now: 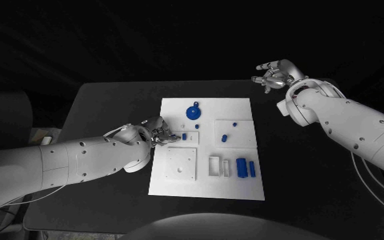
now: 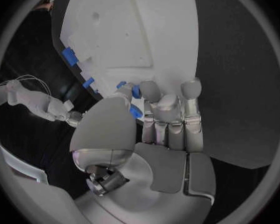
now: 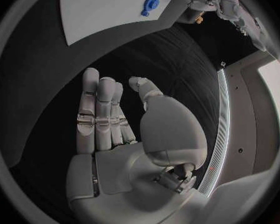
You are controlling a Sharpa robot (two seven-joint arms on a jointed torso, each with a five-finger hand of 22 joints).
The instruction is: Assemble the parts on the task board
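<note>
White rectangular task board lies flat in the middle of the black surface, its long sides running away from the robot. Small blue parts sit on it: a round blue disc part near the far edge, a short blue peg in a square recess at mid-board, and two upright blue blocks near the right front edge.

Left hand rests at the board's left edge, about halfway along it. In the left wrist view its fingers lie close together with the tips on the white board, and the thumb is drawn in beside them; a small blue part shows between thumb and fingertips. Whether it is actually pinched or merely touched cannot be determined.

Right hand is raised beyond the board's far right corner, well apart from all parts. The right wrist view shows its fingers extended side by side and the thumb apart, holding nothing.
</note>
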